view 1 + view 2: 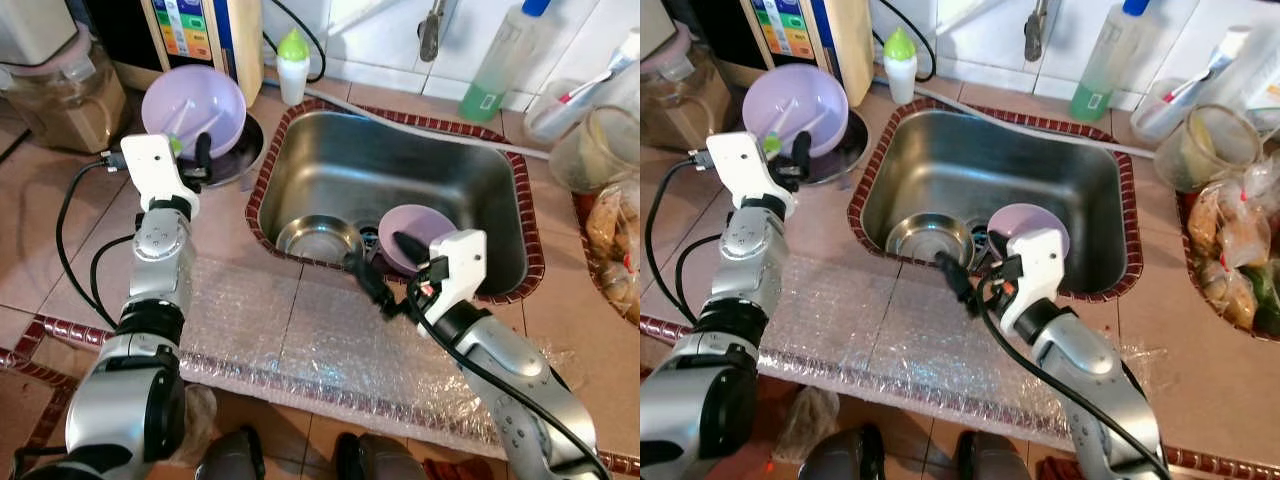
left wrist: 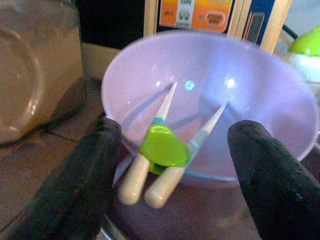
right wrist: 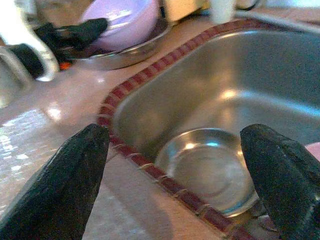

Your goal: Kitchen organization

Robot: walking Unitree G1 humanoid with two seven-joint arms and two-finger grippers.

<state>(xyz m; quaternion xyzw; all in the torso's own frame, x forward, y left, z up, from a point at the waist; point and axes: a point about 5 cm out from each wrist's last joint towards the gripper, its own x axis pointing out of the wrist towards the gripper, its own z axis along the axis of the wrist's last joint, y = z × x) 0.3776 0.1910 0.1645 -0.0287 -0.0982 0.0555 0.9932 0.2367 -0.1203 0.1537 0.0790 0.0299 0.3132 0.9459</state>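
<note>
A lilac bowl (image 1: 193,108) rests on a steel plate (image 1: 247,155) on the counter left of the sink (image 1: 400,160). Two cream-handled utensils (image 2: 165,120) and a green piece (image 2: 162,146) lie in it. My left gripper (image 2: 175,145) stands open just in front of this bowl, one finger to each side of its near rim, touching nothing. In the sink are a steel bowl (image 1: 318,240) and a second lilac bowl (image 1: 420,225). Also open and empty, my right gripper (image 1: 385,262) hovers over the sink's front rim, close to the steel bowl (image 3: 210,167).
Bubble wrap (image 1: 300,340) covers the front counter. A green-capped bottle (image 1: 292,65), a soap bottle (image 1: 500,65) and the tap (image 1: 432,30) line the back. A jar (image 1: 65,95) stands far left; containers (image 1: 600,140) and food bags (image 1: 615,250) crowd the right.
</note>
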